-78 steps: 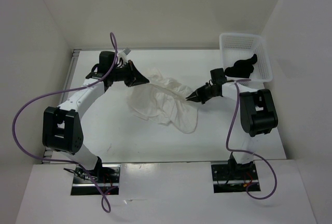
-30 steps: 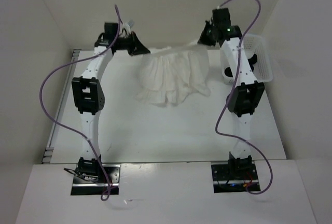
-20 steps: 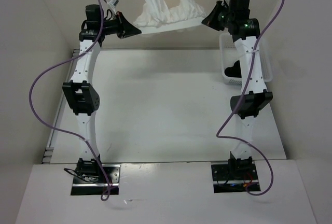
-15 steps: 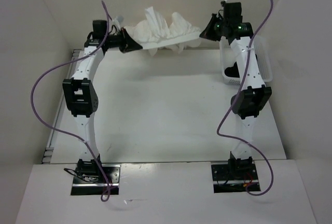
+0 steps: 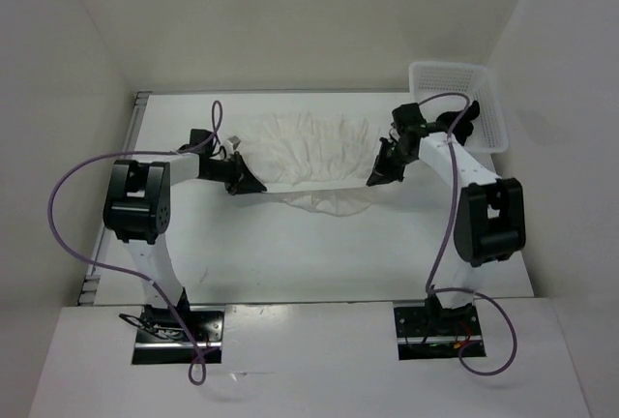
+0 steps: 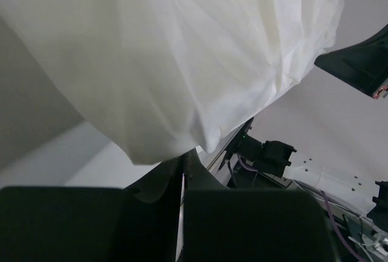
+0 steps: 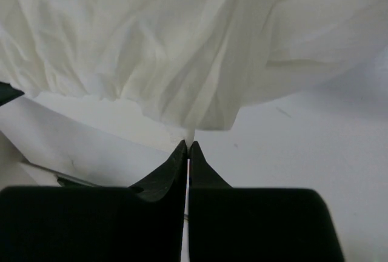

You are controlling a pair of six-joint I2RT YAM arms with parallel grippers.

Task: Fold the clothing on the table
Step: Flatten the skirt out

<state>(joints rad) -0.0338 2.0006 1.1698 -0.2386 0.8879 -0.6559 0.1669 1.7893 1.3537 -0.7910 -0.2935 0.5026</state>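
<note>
While the left hand (image 5: 253,186) and right hand (image 5: 373,179), both pinched shut on its side edges, hold the white garment (image 5: 309,142) spread over the desk's (image 5: 290,244) far half, flattening is probably the current step. Next: lay it flat, release.

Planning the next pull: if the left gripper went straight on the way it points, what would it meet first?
The clothing it is shut on: the left gripper points straight into that white fabric. Beyond lies the right gripper, roughly in line; depth unclear.
</note>
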